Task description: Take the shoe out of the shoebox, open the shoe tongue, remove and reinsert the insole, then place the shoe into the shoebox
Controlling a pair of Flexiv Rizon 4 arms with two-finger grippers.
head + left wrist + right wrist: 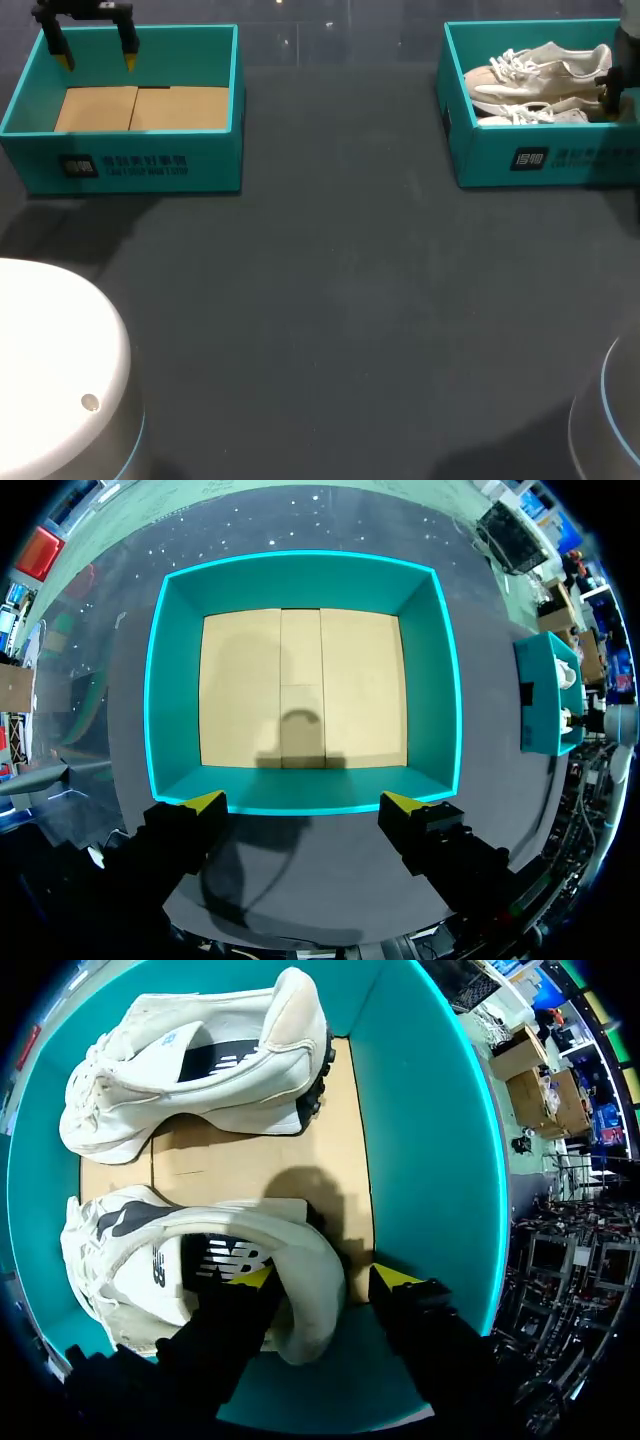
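Gripper (R) (325, 1278) astride shoe (125, 1255) heel, contact unclear

Dark grey matte table (330, 300), plain, fills most of head view. Soft shadows across it, esp. near-left. Far strip looks glossier w/ small bright light specks.
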